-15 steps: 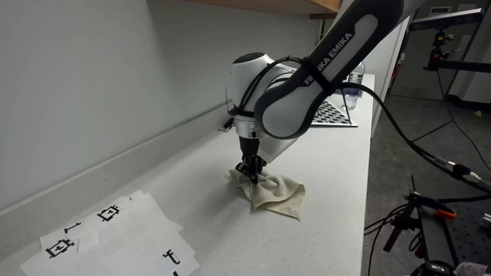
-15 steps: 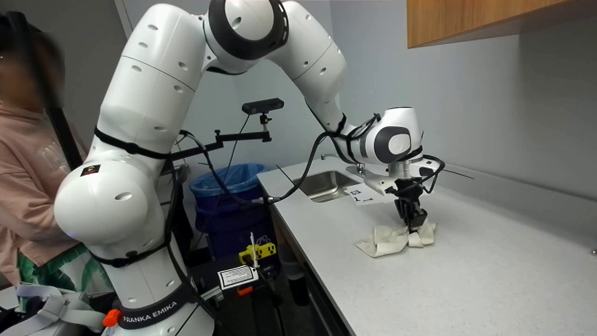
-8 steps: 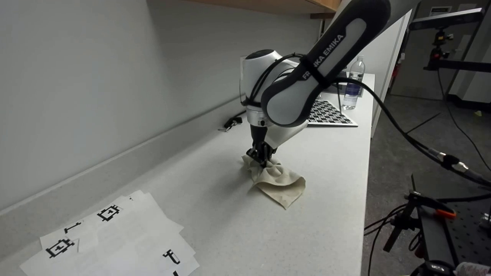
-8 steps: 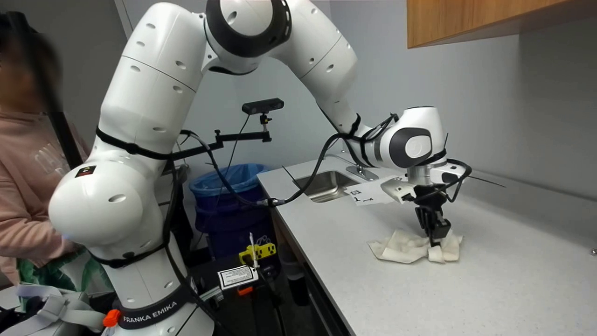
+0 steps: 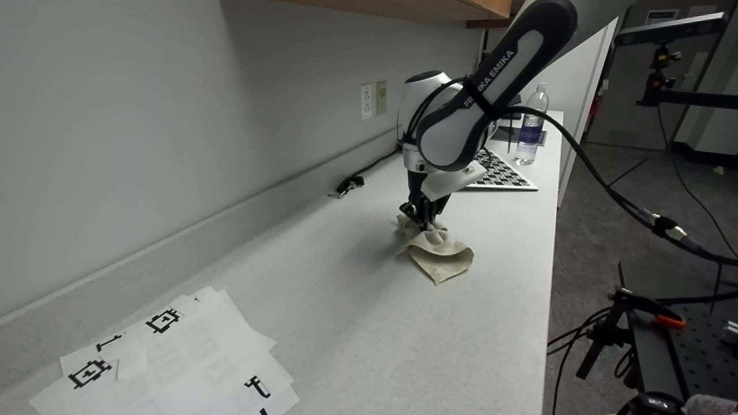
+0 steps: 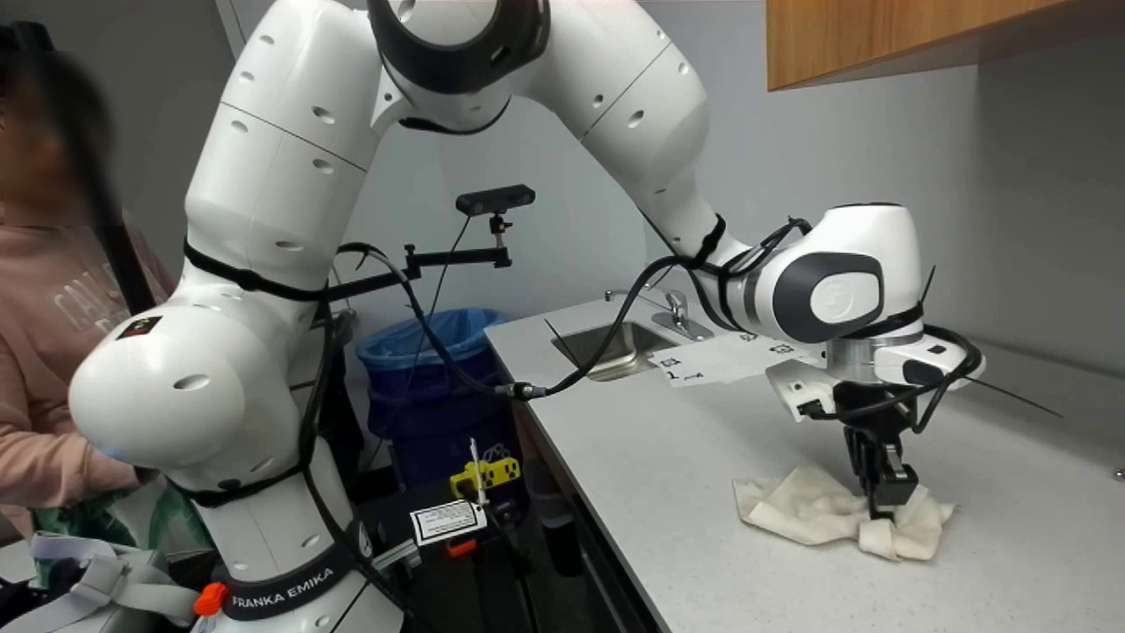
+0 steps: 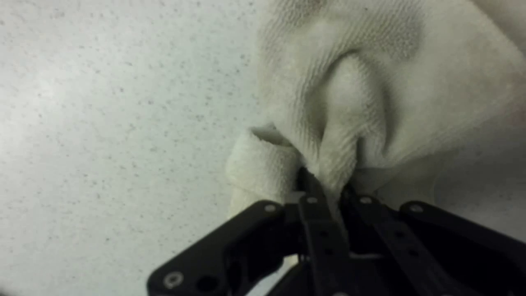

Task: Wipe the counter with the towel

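Note:
A cream towel [image 5: 441, 256] lies bunched on the light speckled counter [image 5: 346, 323]. It also shows in an exterior view [image 6: 804, 505] and in the wrist view [image 7: 444, 74]. My gripper [image 5: 425, 223] points down at the towel and is shut on a fold of it. In the wrist view the fold is squeezed between the two black fingertips of the gripper [image 7: 327, 187]. The rest of the towel spreads out around the fingers and rests on the counter. In an exterior view the fingertips [image 6: 879, 512] are partly hidden in the towel's folds.
Printed paper sheets [image 5: 196, 357] lie on the counter near the sink [image 6: 620, 347]. A checkered board [image 5: 504, 173] and a water bottle [image 5: 530, 132] stand at the opposite end. A small black object with keys [image 5: 350, 185] lies by the wall. A wooden cabinet [image 6: 923, 40] hangs above.
My gripper has moved along the counter with the towel, away from the paper sheets and toward the checkered board. The towel stays gripped and drags on the counter.

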Tool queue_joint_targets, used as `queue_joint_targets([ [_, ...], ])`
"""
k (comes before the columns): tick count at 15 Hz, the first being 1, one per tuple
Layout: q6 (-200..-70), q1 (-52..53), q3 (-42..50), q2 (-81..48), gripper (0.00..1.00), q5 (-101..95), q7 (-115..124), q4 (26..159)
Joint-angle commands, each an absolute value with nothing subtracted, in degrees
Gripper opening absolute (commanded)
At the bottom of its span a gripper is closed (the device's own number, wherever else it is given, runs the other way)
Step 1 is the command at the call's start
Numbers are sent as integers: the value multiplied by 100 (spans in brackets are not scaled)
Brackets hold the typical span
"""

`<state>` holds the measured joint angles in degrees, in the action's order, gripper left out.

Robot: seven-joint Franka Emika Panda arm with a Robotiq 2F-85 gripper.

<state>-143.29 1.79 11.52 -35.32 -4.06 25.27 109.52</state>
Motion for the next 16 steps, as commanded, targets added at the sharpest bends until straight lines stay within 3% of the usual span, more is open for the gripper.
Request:
queue_joint_targets([
  [1, -14579, -27, 1173, -3411, 3, -143, 2526, 11220],
  [16, -13862, 1319, 717, -4241, 3, -743, 2581, 10025],
])
